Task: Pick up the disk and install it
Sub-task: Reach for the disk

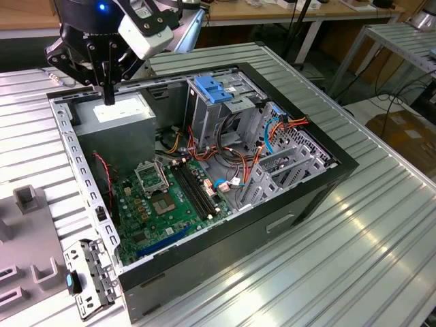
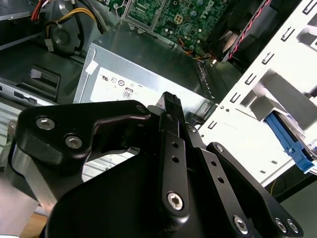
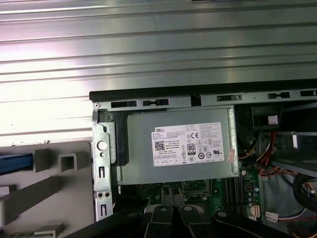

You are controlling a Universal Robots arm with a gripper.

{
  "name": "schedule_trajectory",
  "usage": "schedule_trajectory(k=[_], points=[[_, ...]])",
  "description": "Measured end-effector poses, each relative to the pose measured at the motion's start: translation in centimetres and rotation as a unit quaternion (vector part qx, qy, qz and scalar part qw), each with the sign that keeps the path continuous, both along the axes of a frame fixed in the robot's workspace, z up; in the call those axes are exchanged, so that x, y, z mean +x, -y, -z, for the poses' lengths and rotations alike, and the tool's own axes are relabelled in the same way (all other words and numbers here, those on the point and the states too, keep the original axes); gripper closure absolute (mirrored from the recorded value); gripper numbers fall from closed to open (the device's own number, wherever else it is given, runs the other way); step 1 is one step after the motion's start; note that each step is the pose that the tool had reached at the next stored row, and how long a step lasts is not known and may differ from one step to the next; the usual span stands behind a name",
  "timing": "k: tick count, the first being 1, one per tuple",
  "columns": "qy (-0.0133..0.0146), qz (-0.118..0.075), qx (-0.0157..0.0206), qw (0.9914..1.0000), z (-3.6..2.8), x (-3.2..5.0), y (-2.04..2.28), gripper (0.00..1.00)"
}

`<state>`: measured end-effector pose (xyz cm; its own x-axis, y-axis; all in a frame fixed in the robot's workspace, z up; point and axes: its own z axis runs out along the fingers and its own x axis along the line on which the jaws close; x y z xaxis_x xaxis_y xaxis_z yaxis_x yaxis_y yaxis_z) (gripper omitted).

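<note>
My gripper point(image 1: 109, 97) hangs just above the grey power-supply box point(image 1: 116, 112) in the far corner of the open computer case point(image 1: 300, 191). Its black fingers point(image 2: 171, 100) stand pressed together with nothing between them. Outside the case wall, a blue plastic rail with a silvery edge point(image 2: 291, 148) lies on a grey fixture. It looks like the disk's side, and the rest of it is cut off. The same blue strip point(image 3: 15, 163) shows in the first wrist view. The grey drive cage point(image 1: 231, 112) with its blue latch point(image 1: 216, 90) stands at the case's far side.
The case lies on a ribbed metal table point(image 1: 368, 238). Inside are the green motherboard point(image 1: 163, 201), red and orange cables point(image 1: 272, 129) and a slotted metal bracket point(image 1: 286, 167). Grey fixture blocks point(image 1: 27, 197) and a loose metal bracket point(image 1: 88, 276) lie at the exterior view's left.
</note>
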<state>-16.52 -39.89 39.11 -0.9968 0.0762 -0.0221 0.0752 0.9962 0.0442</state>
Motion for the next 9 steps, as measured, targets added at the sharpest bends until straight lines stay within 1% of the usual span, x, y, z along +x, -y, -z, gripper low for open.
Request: schedule_trajectory(k=[9], points=[[-0.0002, 0.000, 0.0000, 1.00000, 0.03, -0.63, 0.00, 0.89]])
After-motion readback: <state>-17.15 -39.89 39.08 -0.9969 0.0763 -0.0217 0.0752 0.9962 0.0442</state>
